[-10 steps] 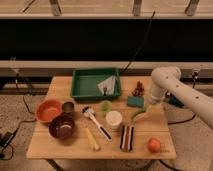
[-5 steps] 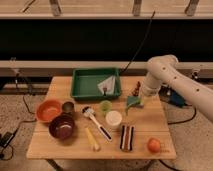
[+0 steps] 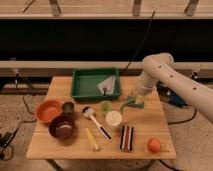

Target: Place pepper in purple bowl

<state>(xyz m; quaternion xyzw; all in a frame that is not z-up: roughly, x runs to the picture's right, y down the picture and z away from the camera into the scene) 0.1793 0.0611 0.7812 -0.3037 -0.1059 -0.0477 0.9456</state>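
1. While raised over the right-centre of the table, just in front of the green tray: caught at the pickup stage, with the pepper lifted in the gripper and not yet carried over to the purple bowl.
2. Closed, and holding the pepper, the tip of the arm merging with green shapes beneath it.
3. Pepper held in the gripper, up off the wood, tapering away toward the small green cup and the white round tub.
4. Purple bowl well apart, at the table's front left, just beside the orange bowl and the metal can; paler inside, nothing visible in it.
5. Next, by judgement: a long carry leftward across the brush-like tool to a release over the bowl's centre.
6. Likely hazards: a slipping or rolling pepper under a poor pinch, and a drop into the neighbouring orange bowl instead.
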